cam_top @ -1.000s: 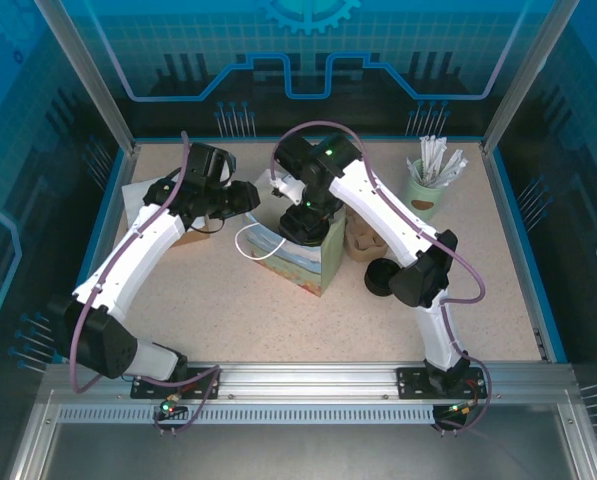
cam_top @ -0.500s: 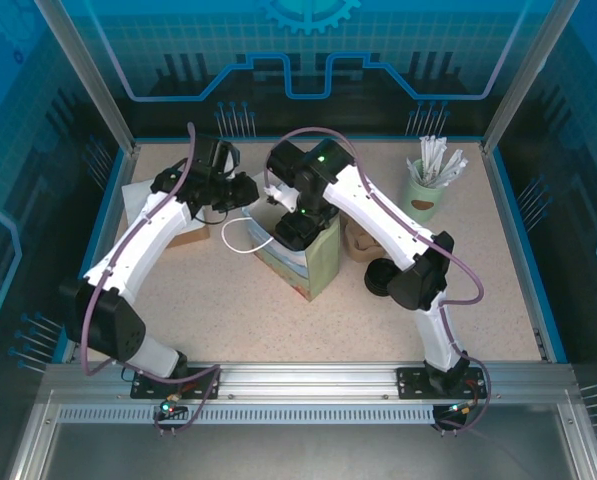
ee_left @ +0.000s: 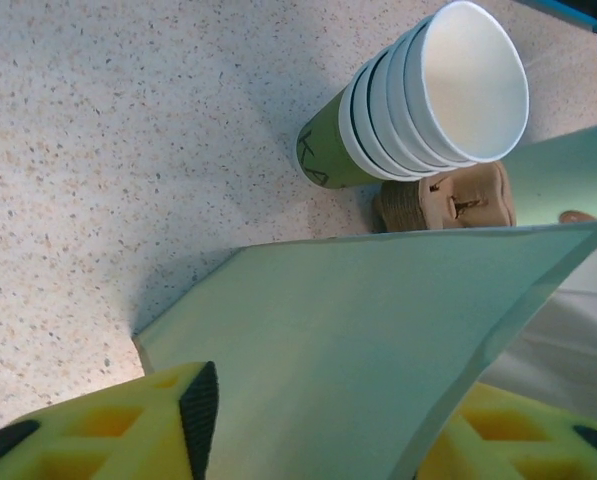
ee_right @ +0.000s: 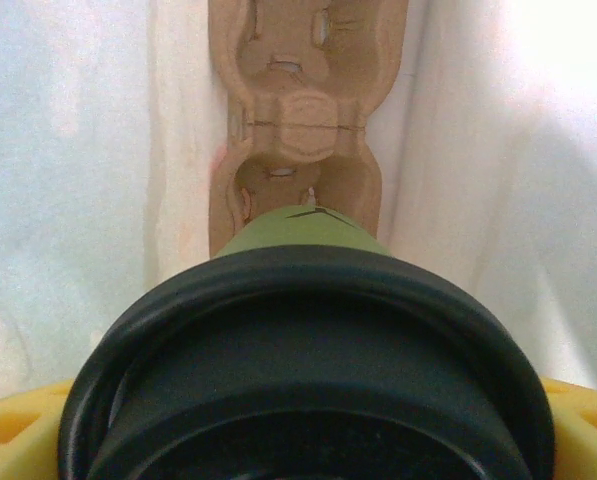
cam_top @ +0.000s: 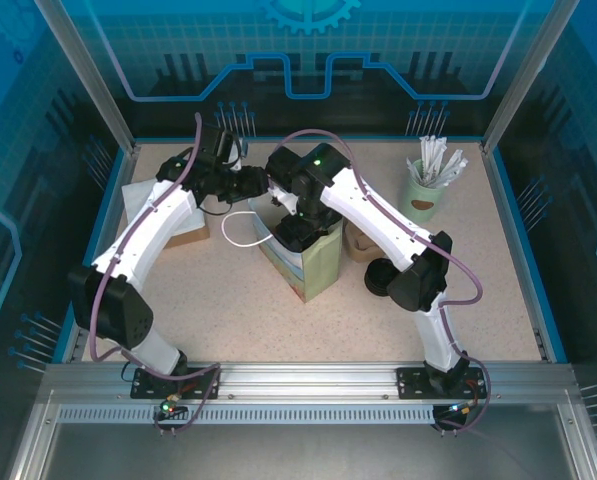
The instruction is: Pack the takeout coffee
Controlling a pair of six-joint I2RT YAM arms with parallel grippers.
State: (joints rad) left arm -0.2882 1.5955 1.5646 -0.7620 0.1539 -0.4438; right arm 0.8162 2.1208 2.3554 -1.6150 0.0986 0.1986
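At the far left of the surface [cam_top: 228,320], white sheets [cam_top: 138,200] are lying beside a flat brown piece [cam_top: 185,238]. The left arm is reaching over them toward the middle. The left pincer [cam_top: 253,185] is hanging at the left rim of the paper bag [cam_top: 313,265]. In its wrist view the left pincer's yellow fingers [ee_left: 128,430] are standing wide apart. The bag's pale green wall is lying across the gap between them and is not being pinched.

The bag's white loop handle [cam_top: 236,228] is drooping outward onto the surface on the left. The bag itself is standing upright near the middle with its mouth open.

Beyond the bag's rim, the left wrist view is showing a stack of green cups [ee_left: 418,100] standing upright. A stack of brown trays [ee_left: 448,195] is sitting just beside it.

The right arm is bending down from above, and the right pincer [cam_top: 296,228] is reaching into the bag's mouth. It is holding the coffee cup [ee_right: 308,235], green with a black lid, between its yellow fingers [ee_right: 18,430]. The cup is hanging inside the bag, between the white inner walls. It is above a brown cup tray [ee_right: 303,110] that is lying on the bag's floor. Whether the cup is touching the tray cannot be told.

To the right of the bag, black lids [cam_top: 383,278] are resting on the surface. Farther right, near the back, a green tub of white sticks [cam_top: 425,195] is standing.
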